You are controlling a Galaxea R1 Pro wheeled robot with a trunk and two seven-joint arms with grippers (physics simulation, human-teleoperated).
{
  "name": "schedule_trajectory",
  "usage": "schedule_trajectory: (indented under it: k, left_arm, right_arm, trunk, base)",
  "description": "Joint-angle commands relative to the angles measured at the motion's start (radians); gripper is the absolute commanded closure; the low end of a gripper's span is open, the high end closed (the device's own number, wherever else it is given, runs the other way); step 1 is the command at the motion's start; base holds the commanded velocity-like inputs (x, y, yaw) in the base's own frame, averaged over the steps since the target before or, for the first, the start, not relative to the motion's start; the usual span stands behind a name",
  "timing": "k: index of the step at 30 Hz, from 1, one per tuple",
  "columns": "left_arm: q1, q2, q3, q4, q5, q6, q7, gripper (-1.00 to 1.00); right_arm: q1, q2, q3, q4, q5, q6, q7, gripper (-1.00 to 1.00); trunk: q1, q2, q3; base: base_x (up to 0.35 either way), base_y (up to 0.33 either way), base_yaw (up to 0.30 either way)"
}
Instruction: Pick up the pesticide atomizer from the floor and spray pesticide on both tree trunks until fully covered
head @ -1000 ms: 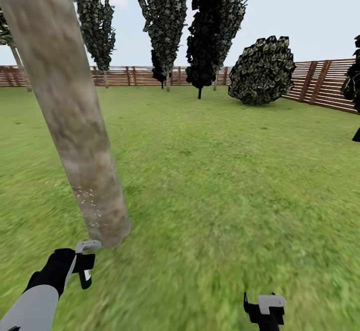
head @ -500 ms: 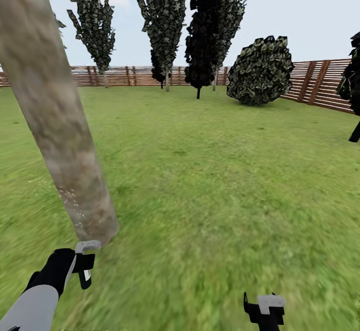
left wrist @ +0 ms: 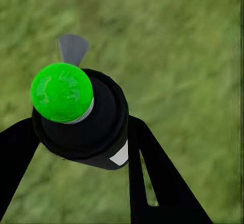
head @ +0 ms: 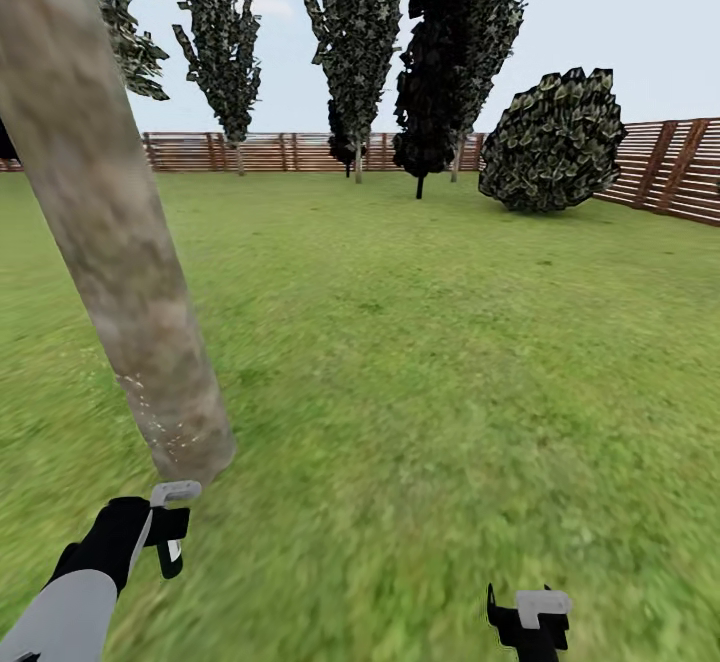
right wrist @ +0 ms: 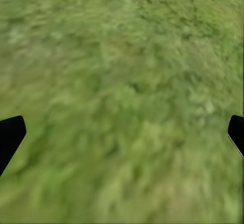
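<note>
My left gripper (left wrist: 76,148) has its two black fingers (left wrist: 157,178) closed on the pesticide atomizer (left wrist: 84,120), a small sprayer with a dark round body, a bright green cap and a light grey nozzle tab; in the head view the same sprayer (head: 170,527) sits low at my left. My right gripper (right wrist: 122,132) holds nothing, its black fingertips spread wide apart over blurred grass, and it shows at the lower edge of the head view too (head: 530,622). Just beyond the sprayer stands the near tree (head: 110,212), a thick smooth trunk mottled beige-grey and brown that leans across the left of the view; a scatter of pale specks sits on its lowest part, while the stretch above looks bare to me. So I judge the step in hand is coating this trunk, and much of it is left. To do it well I would keep the grip firm, hold the nozzle aimed squarely at the bark, not the green lawn (head: 430,362), and work the spray upward in steady passes, then around the sides I cannot see from here. Farther off, tall dark conifers (head: 450,52) and a rounded leafy bush (head: 555,142) stand before the brown slatted wooden fence (head: 660,167). I cannot pick out the second tree from here.
</note>
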Motion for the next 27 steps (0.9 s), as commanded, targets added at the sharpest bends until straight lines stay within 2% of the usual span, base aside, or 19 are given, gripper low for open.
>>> schedule_trajectory:
  k: [1, 8, 27]
  left_arm:
    - [-0.001, -0.001, 0.006, -0.002, -0.01, 0.003, -0.009, 1.0]
    - [-0.001, -0.001, 0.006, -0.002, -0.01, 0.003, -0.009, 1.0]
    - [-0.001, -0.001, 0.006, -0.002, -0.01, 0.003, -0.009, 1.0]
  right_arm:
    - [-0.001, 0.0, -0.005, 0.002, 0.011, -0.002, -0.006, -1.0]
    - [-0.001, 0.0, -0.005, 0.002, 0.012, -0.002, -0.006, -1.0]
    - [-0.001, 0.0, -0.005, 0.002, 0.012, -0.002, -0.004, -1.0]
  trunk:
    - [0.0, 0.0, -0.001]
    - [0.0, 0.0, -0.001]
    - [0.0, 0.0, -0.001]
  base:
    - [0.157, -0.263, 0.002]
    - [0.158, -0.263, 0.026]
    - [0.159, -0.262, 0.271]
